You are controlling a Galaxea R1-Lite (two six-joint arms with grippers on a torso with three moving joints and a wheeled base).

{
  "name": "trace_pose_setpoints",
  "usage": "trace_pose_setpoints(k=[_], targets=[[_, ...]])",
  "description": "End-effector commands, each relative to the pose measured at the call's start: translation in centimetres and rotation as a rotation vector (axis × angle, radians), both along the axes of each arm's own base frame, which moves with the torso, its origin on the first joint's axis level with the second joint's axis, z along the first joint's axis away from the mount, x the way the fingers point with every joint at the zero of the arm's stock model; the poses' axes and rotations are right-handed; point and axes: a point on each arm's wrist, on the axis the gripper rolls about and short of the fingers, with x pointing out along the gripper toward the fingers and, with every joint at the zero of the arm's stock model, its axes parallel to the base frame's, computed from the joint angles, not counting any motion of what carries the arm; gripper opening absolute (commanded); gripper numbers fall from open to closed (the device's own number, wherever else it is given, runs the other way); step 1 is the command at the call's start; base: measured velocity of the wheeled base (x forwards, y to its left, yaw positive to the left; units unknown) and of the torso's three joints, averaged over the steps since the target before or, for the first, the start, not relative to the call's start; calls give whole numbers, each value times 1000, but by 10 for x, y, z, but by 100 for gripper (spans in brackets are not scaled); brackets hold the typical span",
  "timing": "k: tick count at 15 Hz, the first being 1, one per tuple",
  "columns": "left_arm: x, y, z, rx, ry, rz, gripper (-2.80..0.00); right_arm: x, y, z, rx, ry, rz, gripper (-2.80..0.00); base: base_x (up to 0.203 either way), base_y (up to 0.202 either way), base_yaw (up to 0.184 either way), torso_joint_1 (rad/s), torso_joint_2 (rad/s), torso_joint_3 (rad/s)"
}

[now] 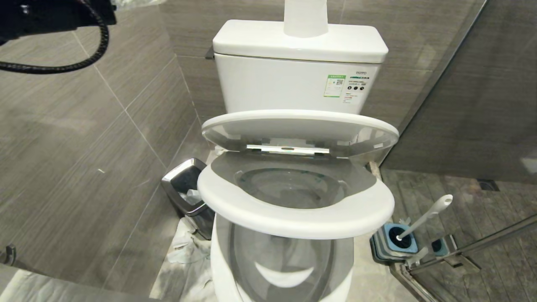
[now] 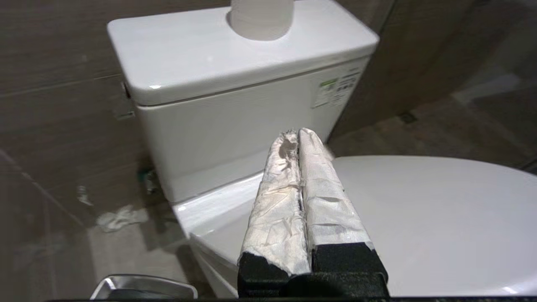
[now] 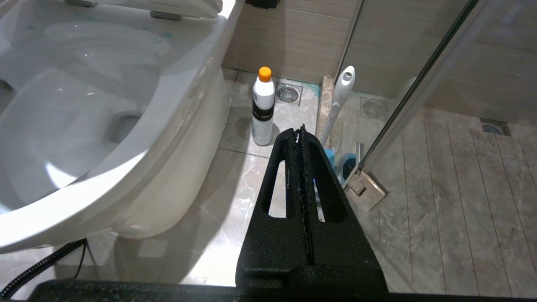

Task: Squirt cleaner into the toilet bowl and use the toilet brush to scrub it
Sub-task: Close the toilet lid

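The white toilet bowl [image 1: 219, 256] fills the middle of the head view. Its seat [image 1: 293, 218] hangs partly raised off the rim, and the lid [image 1: 300, 130] tilts forward above it. My left gripper [image 2: 298, 132], its fingers wrapped in white paper, is shut and empty above the lid [image 2: 440, 218], near the tank [image 2: 235, 113]. My right gripper [image 3: 300, 129] is shut and empty, low over the floor beside the bowl [image 3: 168, 121]. Ahead of it the cleaner [image 3: 263, 109] stands upright with its orange cap on. The toilet brush [image 3: 340, 100] [image 1: 423, 218] leans in its blue holder [image 1: 396, 243].
A chrome-rimmed bin [image 1: 188, 193] stands left of the toilet with crumpled tissue [image 1: 188, 247] on the floor by it. A paper roll [image 1: 305, 16] sits on the tank. A glass shower door [image 1: 482, 243] and its hinge [image 3: 365, 191] close off the right side.
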Motion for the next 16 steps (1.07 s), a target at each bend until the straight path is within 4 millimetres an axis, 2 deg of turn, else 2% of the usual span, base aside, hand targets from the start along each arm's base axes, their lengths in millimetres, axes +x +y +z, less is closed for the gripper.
trace_pose_setpoints(k=[1, 4, 9, 16], targets=[[33, -25, -18, 122, 38, -2, -280, 2, 0, -7, 0, 24, 1, -280, 0, 0, 0, 0, 0, 0], [27, -37, -33, 208, 146, -51, -280, 2, 0, -7, 0, 25, 1, -280, 0, 0, 0, 0, 0, 0], [14, -43, -58, 339, 353, -112, -280, 2, 0, -7, 0, 24, 1, -280, 0, 0, 0, 0, 0, 0], [8, -53, -118, 481, 549, -189, -280, 2, 0, -7, 0, 25, 1, -280, 0, 0, 0, 0, 0, 0]])
